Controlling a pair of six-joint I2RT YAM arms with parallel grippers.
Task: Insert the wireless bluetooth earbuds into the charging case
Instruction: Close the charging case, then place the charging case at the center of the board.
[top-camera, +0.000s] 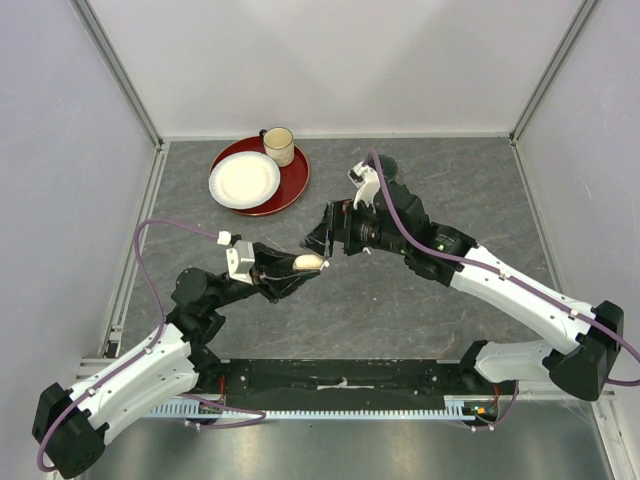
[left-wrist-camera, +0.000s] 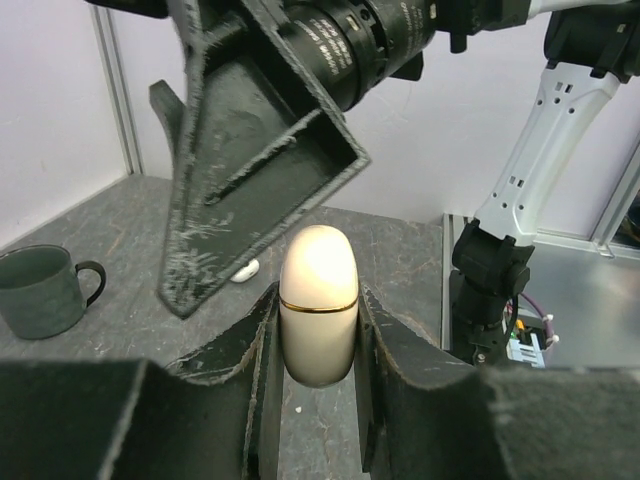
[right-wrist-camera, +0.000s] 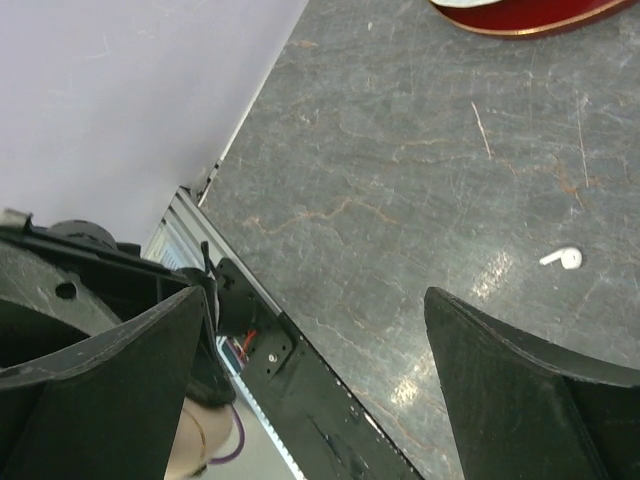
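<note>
The left gripper (left-wrist-camera: 318, 300) is clamped on the charging case (left-wrist-camera: 318, 262), a smooth cream pebble with a gold seam round its middle, held clear of the table (top-camera: 400, 320) with its rounded end poking out past the fingertips; the right gripper (right-wrist-camera: 312, 300) hangs close beside the case, its fingers spread wide with nothing between them. The case looks light, hard and glossy, so it may slip or twist in a pinch; the hold on its lower half seems the sound one, since it leaves the upper half free. One white earbud (right-wrist-camera: 562, 259) lies on the table a little beyond the case; it is tiny, light and smooth, probably best pinched across its stem. The seam looks shut, though the hinge side is out of sight; the other earbud shows on the table in the right wrist view; a pale shape under the right gripper's finger in its own camera may be the case, but I cannot tell.
</note>
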